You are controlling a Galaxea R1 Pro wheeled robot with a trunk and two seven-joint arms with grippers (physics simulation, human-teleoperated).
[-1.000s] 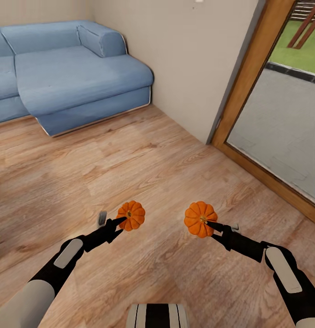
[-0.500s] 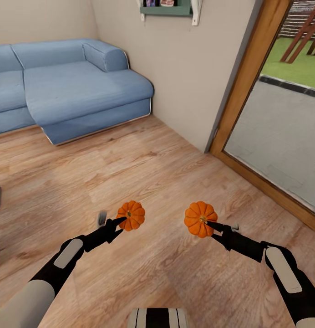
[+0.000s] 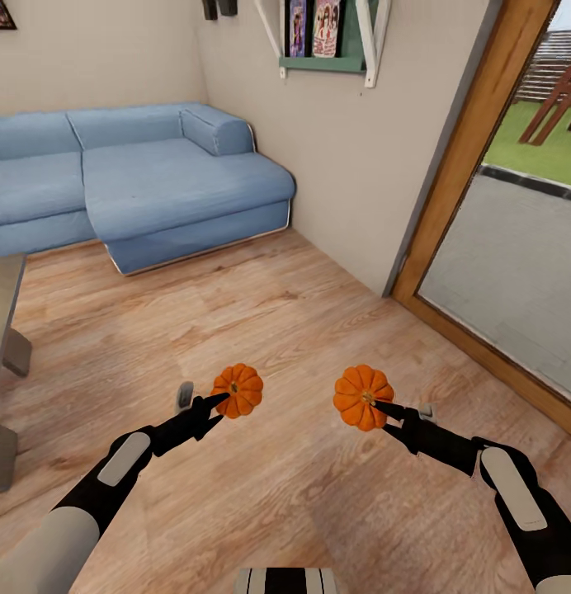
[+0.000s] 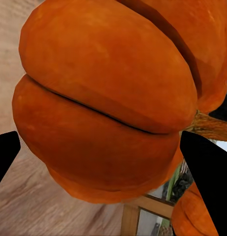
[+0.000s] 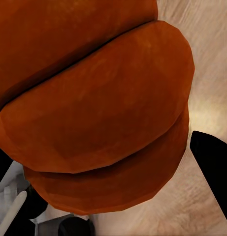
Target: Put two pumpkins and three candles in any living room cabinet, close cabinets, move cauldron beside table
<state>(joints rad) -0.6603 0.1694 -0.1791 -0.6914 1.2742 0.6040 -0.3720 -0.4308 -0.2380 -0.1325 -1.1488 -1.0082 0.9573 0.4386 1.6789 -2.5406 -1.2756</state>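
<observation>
- Out in front of my trunk, my left end effector (image 3: pixel 221 403) is clamped on one pumpkin (image 3: pixel 238 389), held in the air above the wooden floor (image 3: pixel 261 322).
- Beside it and well apart, my right end effector (image 3: pixel 383 409) grips the other pumpkin (image 3: pixel 362 397) at about the same height.
- At my left edge stands a grey table (image 3: pixel 2 330).
- Farther off sits a blue sofa (image 3: pixel 145 186) against the wall, with a green wall shelf (image 3: pixel 323 62) above and a wood-framed glass door (image 3: pixel 492 231) to my right.

head camera looked forward and down over the wooden floor (image 3: pixel 261 313) toward the blue sofa (image 3: pixel 153 186), each wrist camera sat very close behind its own pumpkin, floor shared beyond
</observation>
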